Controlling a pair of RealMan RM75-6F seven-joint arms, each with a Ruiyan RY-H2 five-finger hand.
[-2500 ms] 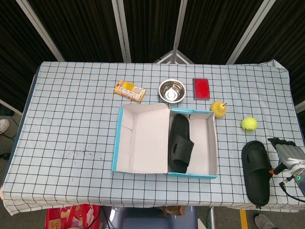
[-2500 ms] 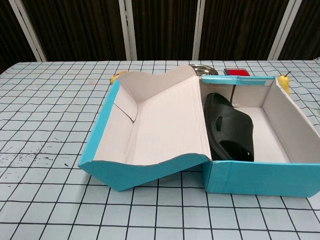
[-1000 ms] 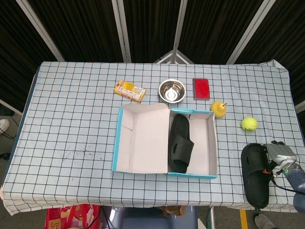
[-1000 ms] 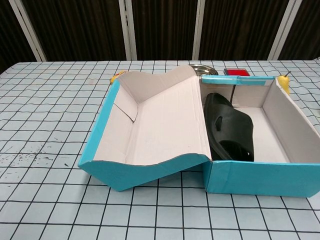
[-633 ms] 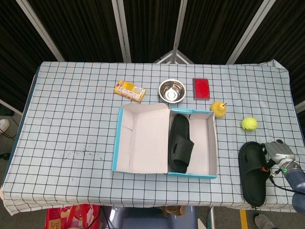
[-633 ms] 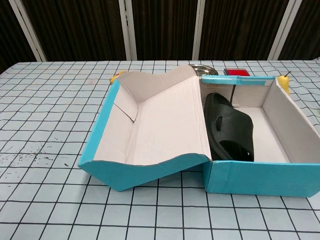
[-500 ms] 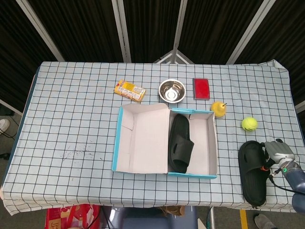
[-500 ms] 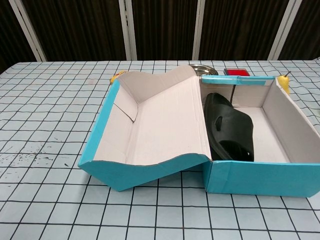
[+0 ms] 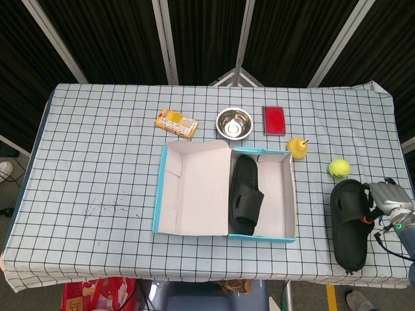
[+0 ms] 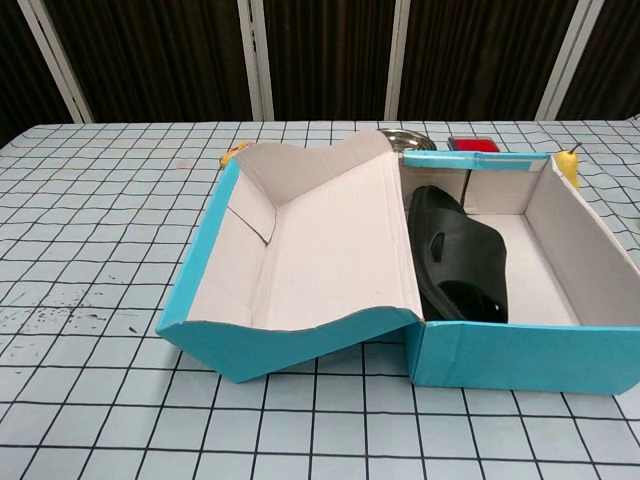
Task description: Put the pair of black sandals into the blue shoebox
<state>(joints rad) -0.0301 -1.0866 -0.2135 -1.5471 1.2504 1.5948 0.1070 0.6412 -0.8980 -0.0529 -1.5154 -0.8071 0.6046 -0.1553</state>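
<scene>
The right robot hand grips the loose black sandal at its right edge; its long axis runs front-to-back just above the counter, right of the blue shoebox holding 1 sandal.

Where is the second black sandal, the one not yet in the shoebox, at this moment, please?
In the head view, the second sandal is being lifted just off the table, right of the blue shoebox, just below the tennis ball, with the right hand at its right edge.
</scene>
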